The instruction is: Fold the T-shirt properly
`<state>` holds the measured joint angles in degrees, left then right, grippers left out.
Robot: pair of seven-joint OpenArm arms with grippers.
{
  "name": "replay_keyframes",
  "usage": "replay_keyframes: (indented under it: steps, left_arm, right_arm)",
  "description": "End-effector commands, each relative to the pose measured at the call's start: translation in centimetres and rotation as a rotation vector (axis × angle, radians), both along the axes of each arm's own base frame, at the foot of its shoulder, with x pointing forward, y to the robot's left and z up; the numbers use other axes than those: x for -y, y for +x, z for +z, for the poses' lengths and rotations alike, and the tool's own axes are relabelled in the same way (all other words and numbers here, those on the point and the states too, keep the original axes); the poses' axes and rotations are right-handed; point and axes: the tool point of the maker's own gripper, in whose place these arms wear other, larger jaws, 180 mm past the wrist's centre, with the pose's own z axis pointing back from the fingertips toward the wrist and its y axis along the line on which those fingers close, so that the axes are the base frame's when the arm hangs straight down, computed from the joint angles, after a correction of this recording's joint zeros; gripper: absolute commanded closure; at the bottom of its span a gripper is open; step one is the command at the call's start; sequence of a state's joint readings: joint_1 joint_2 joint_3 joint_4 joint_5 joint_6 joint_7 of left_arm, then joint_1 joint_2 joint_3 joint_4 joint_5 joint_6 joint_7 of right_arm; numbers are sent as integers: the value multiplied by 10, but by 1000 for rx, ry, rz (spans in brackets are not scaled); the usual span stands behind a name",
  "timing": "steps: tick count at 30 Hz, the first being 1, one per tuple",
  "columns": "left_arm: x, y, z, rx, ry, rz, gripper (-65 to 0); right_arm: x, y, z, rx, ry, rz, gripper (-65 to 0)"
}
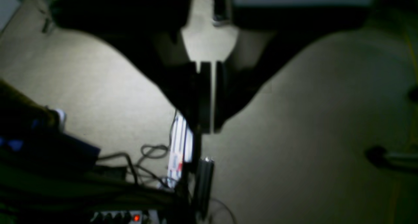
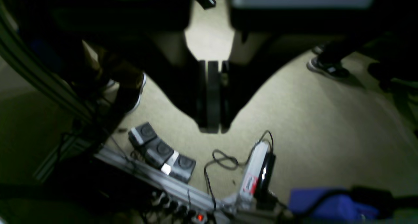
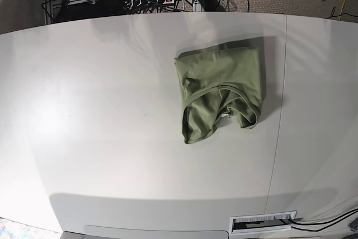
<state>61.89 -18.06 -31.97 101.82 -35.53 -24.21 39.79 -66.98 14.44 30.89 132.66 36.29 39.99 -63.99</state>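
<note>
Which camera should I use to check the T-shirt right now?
The base view. It shows the whole T-shirt lying folded and bunched on the table, no arm near it. Both wrist views point at floor, cables and their own tools and show none of the shirt.

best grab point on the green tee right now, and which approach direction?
Probably the loose lobe of the T-shirt that juts toward the near table edge. It sticks out past the bundled body, so a top-down pinch there should catch few layers. It lies on the base view's right half of the table, the left arm's side. Both wrist views show only floor, neither arm over the shirt.
</note>
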Motion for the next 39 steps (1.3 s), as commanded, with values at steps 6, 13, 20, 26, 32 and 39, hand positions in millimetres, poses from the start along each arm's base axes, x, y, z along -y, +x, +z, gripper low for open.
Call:
replay_keyframes:
  steps: [6,13,20,26,32,39]
  left_arm:
    - [2,-26,-14,-39,-100,70,-10]
    - [-1,-33,-42,-49,-143,161,-10]
    - [27,-22,-77,-55,-227,117,-10]
    - [55,-29,-112,-117,-237,29,-10]
    - [77,-36,-143,-154,-209,-54,-10]
    - [90,-19,-171,-136,-136,-139,-10]
  right_arm:
    - [24,-58,-59,-224,4,-113,0]
    - [29,-78,-119,-315,23,-181,0]
    - [24,-59,-168,-340,32,-177,0]
    - [19,-54,-210,-362,42,-156,0]
    - [9,-50,-246,-377,72,-98,0]
    - [-18,-22,-273,-344,147,-83,0]
